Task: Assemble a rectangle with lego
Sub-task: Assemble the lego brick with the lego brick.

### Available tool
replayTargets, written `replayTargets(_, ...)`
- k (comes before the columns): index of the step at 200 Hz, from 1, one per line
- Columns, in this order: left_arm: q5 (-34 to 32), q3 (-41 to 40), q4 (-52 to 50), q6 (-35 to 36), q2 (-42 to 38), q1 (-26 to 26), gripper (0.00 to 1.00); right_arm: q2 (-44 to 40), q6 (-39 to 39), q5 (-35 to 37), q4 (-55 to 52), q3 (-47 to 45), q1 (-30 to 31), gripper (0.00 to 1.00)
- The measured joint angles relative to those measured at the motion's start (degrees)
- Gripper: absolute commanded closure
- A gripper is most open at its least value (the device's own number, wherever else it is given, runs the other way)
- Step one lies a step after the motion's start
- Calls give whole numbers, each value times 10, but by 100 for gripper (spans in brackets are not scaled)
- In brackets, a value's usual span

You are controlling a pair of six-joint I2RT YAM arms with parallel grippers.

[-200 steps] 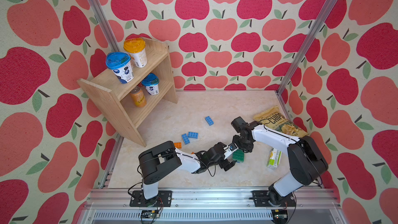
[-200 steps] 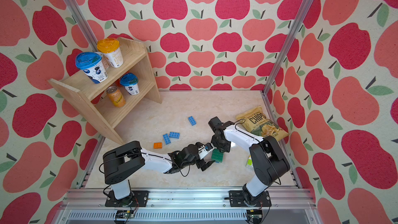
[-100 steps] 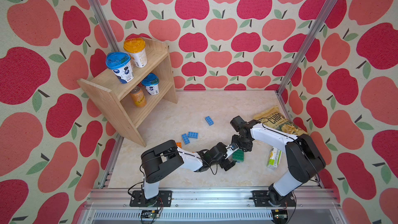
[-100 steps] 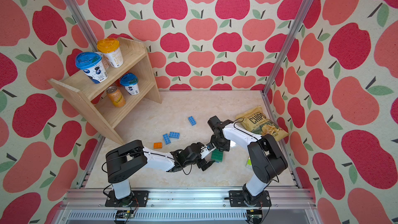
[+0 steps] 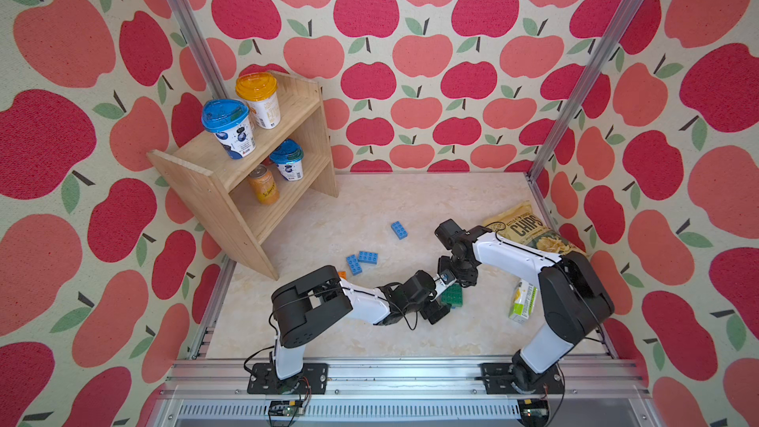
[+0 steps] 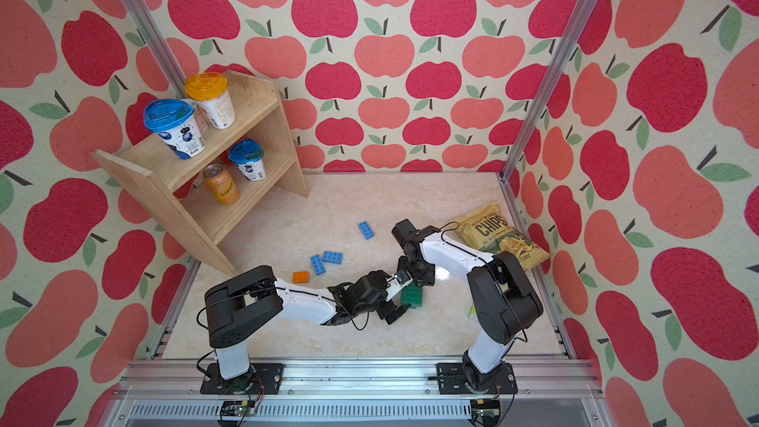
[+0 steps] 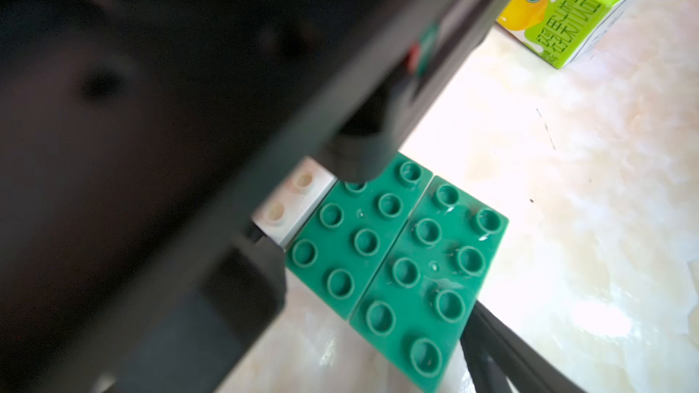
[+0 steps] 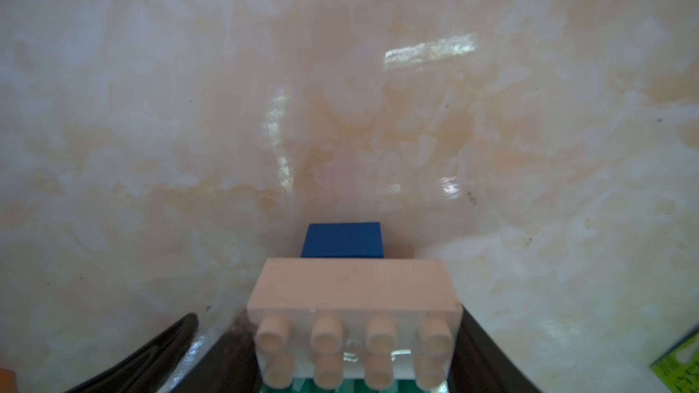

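Barely anything has moved, by our reading. The left arm (image 5: 357, 306) has swung its dark elbow a little rightward in the lower centre of a top view, and the right arm (image 5: 513, 252) has drawn its wrist slightly up and left. The green bricks under them have shifted slightly with it.

We take that as fine alignment, not transport. On the table (image 5: 369, 334) the two green bricks (image 7: 435, 270) sit side by side, long edges touching, as one studded slab at lower centre. The white brick (image 8: 351, 289) rests against the slab's edge in the left wrist view, studs up. A blue brick (image 8: 342, 240) shows just beyond it; we cannot tell whether the two are joined.

The right tool (image 5: 451, 277) is closed on the white brick, a dark finger against each short end. The left tool (image 5: 431, 310) lies just beside the slab, its jaws wide open.

We judge the rectangle only begun. Two loose blue bricks (image 5: 361, 260), a lone blue brick (image 5: 399, 230) and an orange brick (image 6: 300, 277) lie well apart, left of centre.
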Motion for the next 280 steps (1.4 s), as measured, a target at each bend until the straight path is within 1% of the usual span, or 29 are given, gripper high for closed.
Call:
replayTargets(61,0,7,-13,-5,0,2,3,17,-23,-15,-3,6,-2,55)
replayTargets(81,1,11,-18,-7,1,2,3,20,-30,-20,-3,6,-4,58)
replayTargets(102,1,12,-23,-13,1,2,3,26,-36,-22,-7,12,-4,63)
replayTargets(117,0,14,-26,-15,1,2,3,29,-38,-23,-8,12,-5,72)
replayTargets(160,-2,21,-46,-18,1,3,3,32,-40,-28,-5,12,-7,78)
replayTargets(193,-2,22,-50,-18,1,3,3,31,-40,-28,-4,12,-7,79)
replayTargets(239,-6,27,-59,-20,1,3,3,26,-40,-25,-7,21,-8,76)
replayTargets(280,-14,32,-70,-19,1,3,3,26,-40,-23,-3,24,-9,75)
